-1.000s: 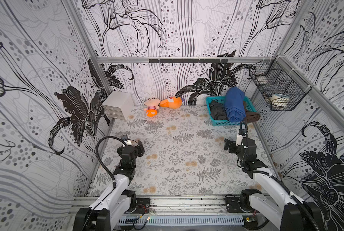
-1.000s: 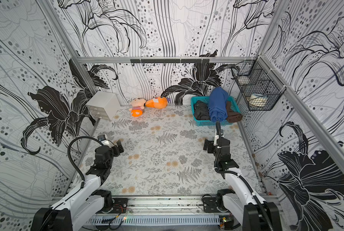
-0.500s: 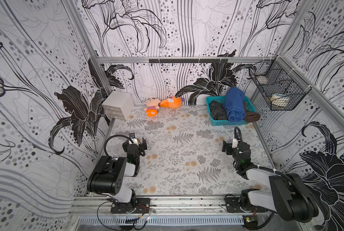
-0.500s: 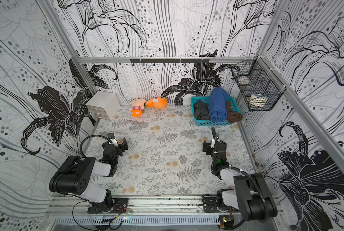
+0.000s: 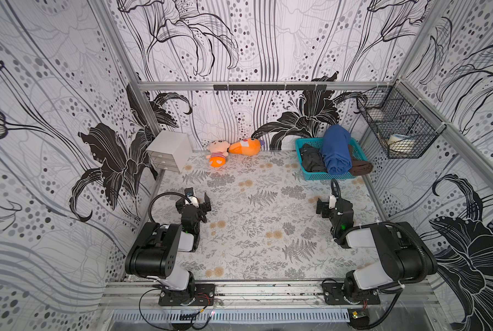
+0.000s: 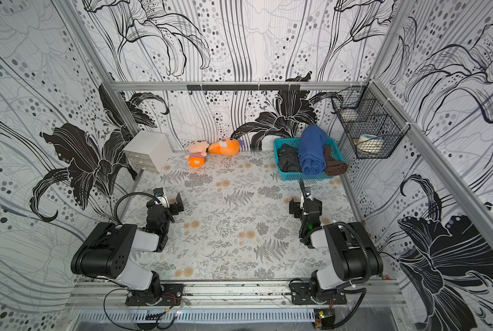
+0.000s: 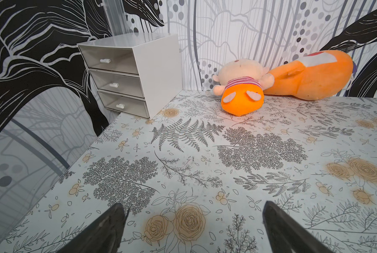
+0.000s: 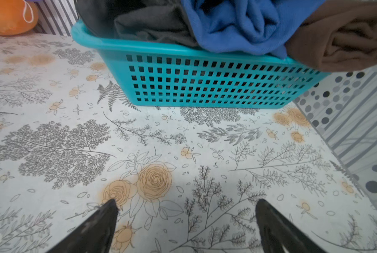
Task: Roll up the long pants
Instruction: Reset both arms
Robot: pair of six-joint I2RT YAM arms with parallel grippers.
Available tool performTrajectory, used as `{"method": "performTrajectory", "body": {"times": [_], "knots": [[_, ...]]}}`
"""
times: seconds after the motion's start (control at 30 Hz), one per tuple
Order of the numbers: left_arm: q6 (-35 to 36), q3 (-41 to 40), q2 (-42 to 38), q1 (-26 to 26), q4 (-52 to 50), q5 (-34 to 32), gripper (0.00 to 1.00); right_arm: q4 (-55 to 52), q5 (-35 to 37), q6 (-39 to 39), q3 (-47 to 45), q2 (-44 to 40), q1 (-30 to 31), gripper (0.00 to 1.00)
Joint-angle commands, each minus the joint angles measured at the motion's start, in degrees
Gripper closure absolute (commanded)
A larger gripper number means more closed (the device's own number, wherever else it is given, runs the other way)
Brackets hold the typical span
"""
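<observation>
1. I am holding my right gripper [image 8: 185, 206] wide open and empty, its jaws hovering low over the table [image 5: 254, 215] near the right edge. My left gripper [image 7: 192, 210] is standing just as wide and empty near the left edge.
2. Straight ahead of my right gripper, a teal basket [image 8: 205, 81] is sitting in the table's far right corner.
3. The long pants [image 5: 335, 152] are lying in that basket as a thick blue bundle. They are pressing against a dark grey garment [image 5: 309, 159] on one side and a brown garment [image 5: 360, 167] on the other. Their near end is bulging over the basket's near rim.
4. I am judging the pants to be soft, light and floppy, not fragile. I am expecting them to sag and fall open once lifted, and perhaps to drag a neighbour along.
5. I am eyeing the folded near end above the rim as the place to pinch, taking a deep bite of several layers so nothing slips. That end is lying closest to my right gripper.
6. I am counting on both grippers for spreading the legs flat on the bare middle of the table.
</observation>
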Motion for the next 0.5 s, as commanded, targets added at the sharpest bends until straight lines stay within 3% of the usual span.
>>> {"method": "performTrajectory", "body": {"times": [0.0,0.47], "knots": [[-0.5,1.9,-0.5,1.1,-0.8,-0.7,0.01,0.9,1.1,0.6,1.3,0.0,-0.5,0.01],[-1.0,3.1,-0.2,1.4,-2.9,0.2,0.01,1.2,1.1,0.6,1.2,-0.1,-0.5,0.01]]}}
